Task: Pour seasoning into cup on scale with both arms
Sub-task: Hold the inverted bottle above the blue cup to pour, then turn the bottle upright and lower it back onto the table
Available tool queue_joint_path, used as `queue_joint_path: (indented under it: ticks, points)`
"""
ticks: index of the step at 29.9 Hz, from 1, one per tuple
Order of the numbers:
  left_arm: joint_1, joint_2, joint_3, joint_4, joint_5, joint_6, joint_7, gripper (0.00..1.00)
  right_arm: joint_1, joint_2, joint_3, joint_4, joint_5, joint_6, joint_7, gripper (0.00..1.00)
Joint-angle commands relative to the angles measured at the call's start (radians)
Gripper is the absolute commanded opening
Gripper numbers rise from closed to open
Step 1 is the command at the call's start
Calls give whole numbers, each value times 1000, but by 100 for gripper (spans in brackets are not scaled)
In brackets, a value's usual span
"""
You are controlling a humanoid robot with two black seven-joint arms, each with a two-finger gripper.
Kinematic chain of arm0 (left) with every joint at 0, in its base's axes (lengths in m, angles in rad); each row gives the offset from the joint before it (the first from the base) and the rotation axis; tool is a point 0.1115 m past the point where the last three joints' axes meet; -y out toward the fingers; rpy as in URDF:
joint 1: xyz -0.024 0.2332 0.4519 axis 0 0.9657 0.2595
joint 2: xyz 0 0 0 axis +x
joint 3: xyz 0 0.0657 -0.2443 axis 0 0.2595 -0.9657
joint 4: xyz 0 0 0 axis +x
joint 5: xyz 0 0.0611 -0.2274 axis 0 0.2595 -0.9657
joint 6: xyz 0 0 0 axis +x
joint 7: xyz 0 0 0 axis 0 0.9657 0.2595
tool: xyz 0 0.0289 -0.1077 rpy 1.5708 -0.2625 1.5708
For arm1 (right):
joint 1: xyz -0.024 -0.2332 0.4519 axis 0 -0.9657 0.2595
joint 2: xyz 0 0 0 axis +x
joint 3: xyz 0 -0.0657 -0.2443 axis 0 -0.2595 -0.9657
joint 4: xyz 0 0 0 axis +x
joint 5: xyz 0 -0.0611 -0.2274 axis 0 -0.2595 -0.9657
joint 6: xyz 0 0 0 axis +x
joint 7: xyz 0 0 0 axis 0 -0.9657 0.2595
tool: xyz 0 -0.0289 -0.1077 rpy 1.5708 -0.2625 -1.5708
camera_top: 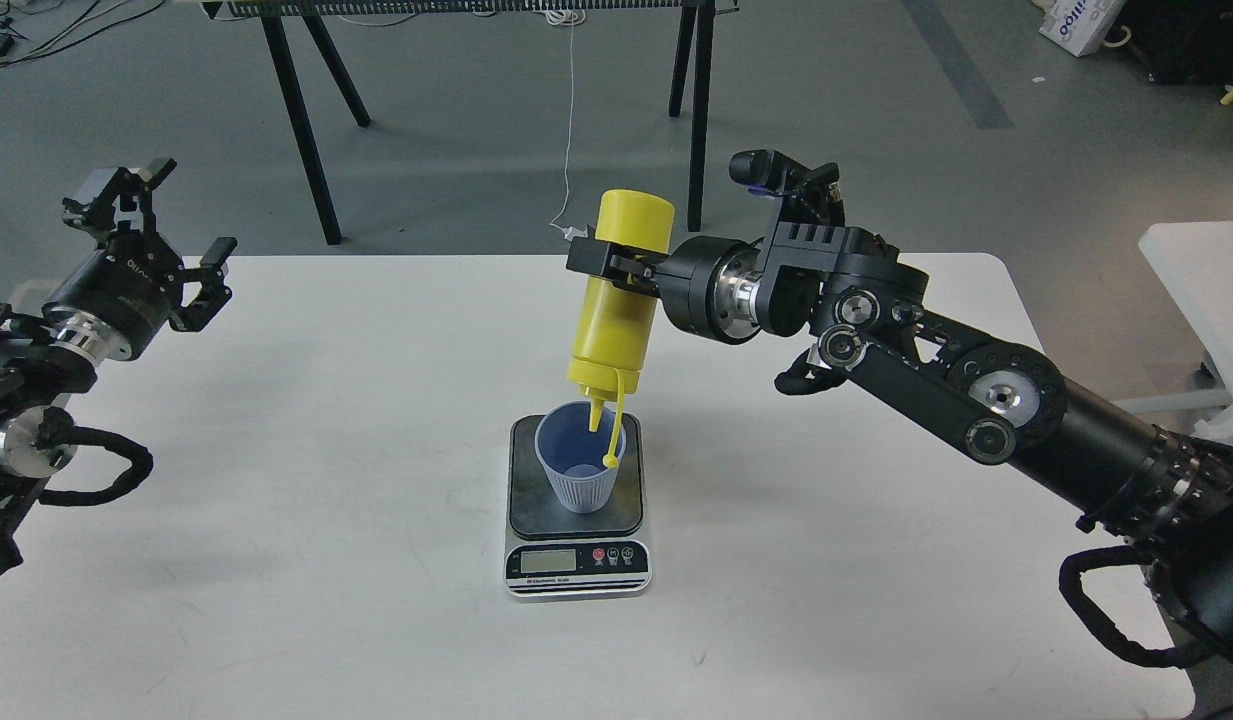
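Observation:
The yellow seasoning bottle hangs upside down in my right gripper, which is shut around its upper body. Its nozzle points into the mouth of the light-blue cup, and its tethered cap dangles over the cup's right rim. The cup stands upright on the dark platform of the scale at the table's middle. My left gripper is open and empty, raised at the far left, well away from the cup.
The white table carries only the scale and cup. Black stand legs rise from the floor behind the table. A white surface lies at the right edge.

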Motion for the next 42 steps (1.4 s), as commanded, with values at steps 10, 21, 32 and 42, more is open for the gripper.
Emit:
queue_joint_path:
  ticks: [10, 21, 32, 42]
  points:
    - [35, 24, 9, 9, 12, 0, 0, 99, 6, 28, 170, 2, 47, -118, -31, 9]
    - [132, 50, 11, 12, 6, 0, 0, 99, 5, 78, 781, -3, 686, -257, -103, 8]
    - [130, 67, 35, 3, 20, 0, 0, 99, -455, 46, 1232, 77, 1247, -324, -103, 9]
    - [124, 72, 35, 3, 23, 0, 0, 99, -905, 147, 1223, 72, 1313, 18, -103, 9]
